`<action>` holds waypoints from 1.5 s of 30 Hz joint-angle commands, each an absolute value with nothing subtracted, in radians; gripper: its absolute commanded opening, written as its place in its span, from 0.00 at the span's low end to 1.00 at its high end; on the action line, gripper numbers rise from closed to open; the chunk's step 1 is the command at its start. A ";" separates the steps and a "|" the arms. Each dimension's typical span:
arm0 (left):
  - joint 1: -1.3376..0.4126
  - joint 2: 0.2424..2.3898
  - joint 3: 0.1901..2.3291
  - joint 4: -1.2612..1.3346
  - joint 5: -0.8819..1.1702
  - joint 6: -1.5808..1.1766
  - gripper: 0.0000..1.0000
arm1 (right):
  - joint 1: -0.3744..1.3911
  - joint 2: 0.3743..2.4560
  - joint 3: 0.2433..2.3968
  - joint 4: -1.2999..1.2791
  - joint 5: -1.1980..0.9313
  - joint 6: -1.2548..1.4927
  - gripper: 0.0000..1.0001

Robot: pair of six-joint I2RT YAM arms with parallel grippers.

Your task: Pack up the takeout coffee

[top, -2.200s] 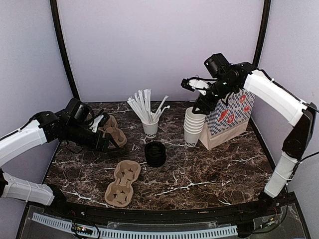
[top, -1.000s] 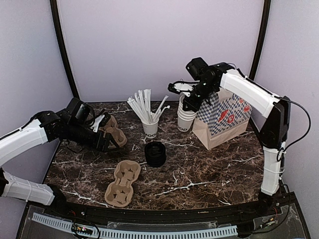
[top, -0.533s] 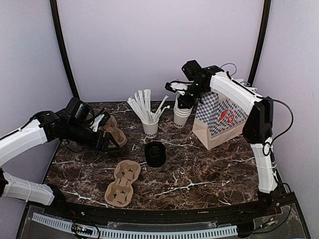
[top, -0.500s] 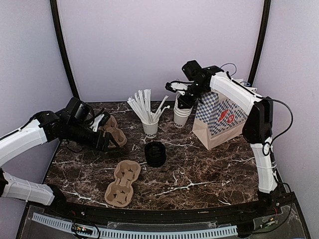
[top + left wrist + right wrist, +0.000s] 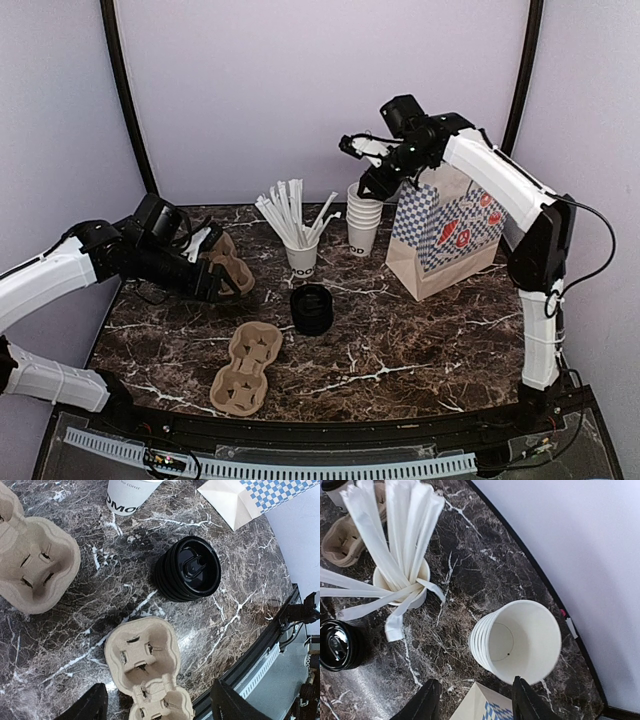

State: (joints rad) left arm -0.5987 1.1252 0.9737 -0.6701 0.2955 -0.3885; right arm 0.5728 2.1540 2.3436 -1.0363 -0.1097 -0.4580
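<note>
On the marble tabletop (image 5: 420,340) stands a checkered bag (image 5: 445,235); the right wrist view shows only its corner. Over a pulp carrier (image 5: 150,665), cut off by the frame edge, the left pincer (image 5: 159,686) hangs apart and empty. Above the nested white cups (image 5: 520,642) beside the bag, the right pincer (image 5: 475,682) gapes apart. The black lids (image 5: 189,570) sit mid-tabletop, their number unclear.

Same build on both sides: the left arm (image 5: 45,282) and right arm (image 5: 495,172) have chunky white shells on the long links, with matte black joints and wrist blocks in between. There's a thin black cable (image 5: 612,240) looping out past the right elbow. Fingers on the left claw (image 5: 159,707) and right claw (image 5: 476,700) look plain black with rounded tips in the wrist cams.
</note>
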 commanded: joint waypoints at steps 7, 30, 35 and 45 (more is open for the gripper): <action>-0.601 1.147 1.134 -0.636 0.292 -0.339 0.73 | 0.482 1.691 2.099 -0.935 -0.014 -0.457 0.54; -0.612 1.131 1.100 -0.522 0.381 -0.342 0.73 | 0.009 2.056 2.384 -1.026 -0.193 -0.670 0.68; -0.612 1.125 1.087 -0.519 0.377 -0.349 0.72 | 0.008 2.087 2.392 -1.018 -0.210 -0.680 0.66; -0.612 1.164 1.089 -0.500 0.391 -0.335 0.72 | 0.009 2.060 2.337 -1.104 -0.174 -0.760 0.59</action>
